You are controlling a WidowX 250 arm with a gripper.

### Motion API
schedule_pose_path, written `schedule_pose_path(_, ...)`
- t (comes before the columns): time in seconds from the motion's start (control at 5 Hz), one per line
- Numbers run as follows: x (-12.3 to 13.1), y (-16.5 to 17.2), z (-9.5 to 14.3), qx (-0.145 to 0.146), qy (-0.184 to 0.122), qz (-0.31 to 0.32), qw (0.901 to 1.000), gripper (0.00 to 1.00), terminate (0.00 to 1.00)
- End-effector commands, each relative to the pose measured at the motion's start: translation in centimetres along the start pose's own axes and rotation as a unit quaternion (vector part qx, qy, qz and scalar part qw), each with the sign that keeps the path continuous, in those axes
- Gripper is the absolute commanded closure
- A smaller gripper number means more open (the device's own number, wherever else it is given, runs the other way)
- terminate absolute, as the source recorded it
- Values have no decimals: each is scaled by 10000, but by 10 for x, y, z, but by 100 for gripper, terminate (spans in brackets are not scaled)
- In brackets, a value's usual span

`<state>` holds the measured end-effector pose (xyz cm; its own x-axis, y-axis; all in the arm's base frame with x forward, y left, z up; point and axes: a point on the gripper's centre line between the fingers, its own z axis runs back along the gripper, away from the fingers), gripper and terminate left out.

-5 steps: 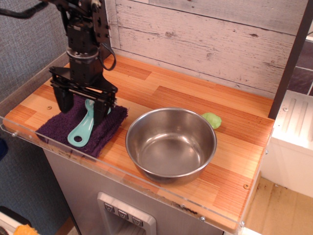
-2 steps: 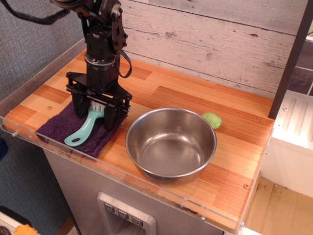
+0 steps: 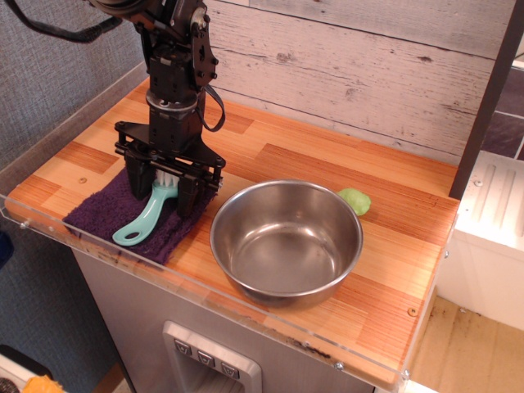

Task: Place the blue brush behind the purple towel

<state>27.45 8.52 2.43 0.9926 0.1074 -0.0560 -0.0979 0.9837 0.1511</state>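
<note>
The blue brush [image 3: 141, 223] is a turquoise plastic brush with white bristles at its head. It slants over the purple towel [image 3: 98, 214], handle end pointing to the front left. The towel lies at the counter's front left corner. My gripper [image 3: 166, 187] points straight down over the towel's back right part. Its black fingers [image 3: 136, 175] stand on both sides of the brush head and are shut on it. The head is partly hidden between the fingers. The handle end rests on or just above the towel.
A steel bowl [image 3: 286, 241] stands right of the towel, close to my gripper. A small green lump [image 3: 355, 201] lies behind the bowl's right rim. A plank wall [image 3: 344, 65] backs the wooden counter [image 3: 327, 164]. A clear plastic lip [image 3: 205, 288] runs along the front edge.
My gripper moved right and came down around the brush head, then closed on it. The brush turned so its bristles show, and it shifted slightly right with the gripper.
</note>
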Motion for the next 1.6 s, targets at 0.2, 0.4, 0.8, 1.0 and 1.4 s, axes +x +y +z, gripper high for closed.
schedule_pose_path(0.2, 40, 28, 85, -176, -855, 393, 9954, 100, 0)
schedule_pose_path(0.4, 68, 29, 68, -165, -802, 422, 9958, 100, 0)
schedule_pose_path(0.8, 112, 23, 43, -188, -766, 535, 9954, 100, 0)
schedule_pose_path(1.0, 124, 22, 30, -245, -786, 579, 9949, 100, 0)
schedule_pose_path(1.4, 132, 12, 34, -310, -953, 482, 9938, 0, 0)
